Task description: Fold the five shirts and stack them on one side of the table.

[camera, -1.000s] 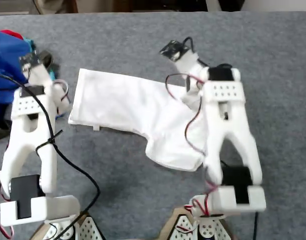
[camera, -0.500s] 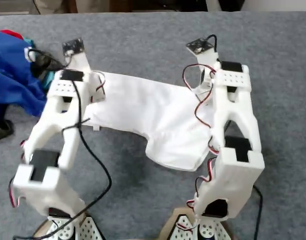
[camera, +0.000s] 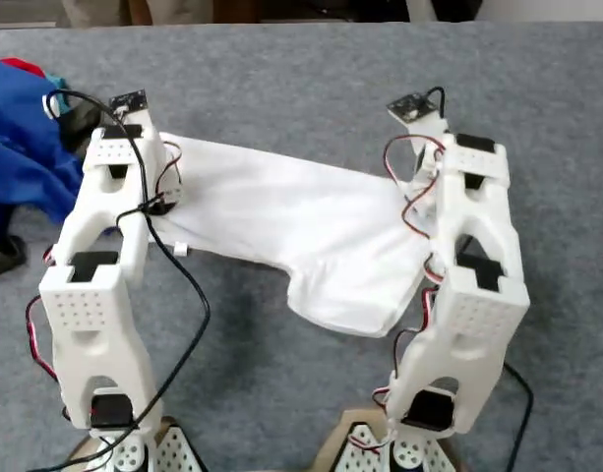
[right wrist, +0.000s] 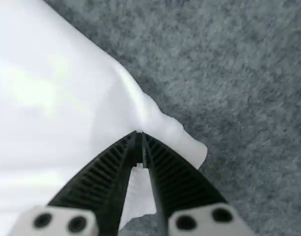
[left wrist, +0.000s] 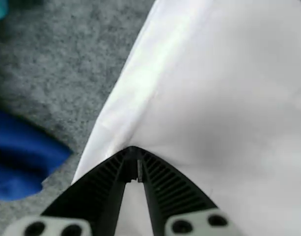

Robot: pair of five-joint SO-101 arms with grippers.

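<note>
A white shirt (camera: 291, 221) lies spread across the middle of the grey table (camera: 281, 79), its lower part bunched toward the front. The left arm (camera: 109, 197) stands over the shirt's left edge and the right arm (camera: 473, 226) over its right edge. In the left wrist view my left gripper (left wrist: 133, 160) is shut, with its black tips pinched on the white shirt (left wrist: 214, 98) near the hem. My right gripper (right wrist: 139, 142) is likewise shut on the white shirt (right wrist: 52, 88) at a corner beside bare table.
A heap of blue shirts (camera: 21, 138) with a red bit showing lies at the far left edge, close to the left arm, and appears as blue cloth (left wrist: 22, 157) in the left wrist view. A dark object (camera: 1, 258) sits at the left edge. Grey table is bare behind and right of the shirt.
The left arm swung from beside the blue heap onto the shirt's left edge. The right arm shifted right to the shirt's right edge. The shirt's right side now reaches farther right.
</note>
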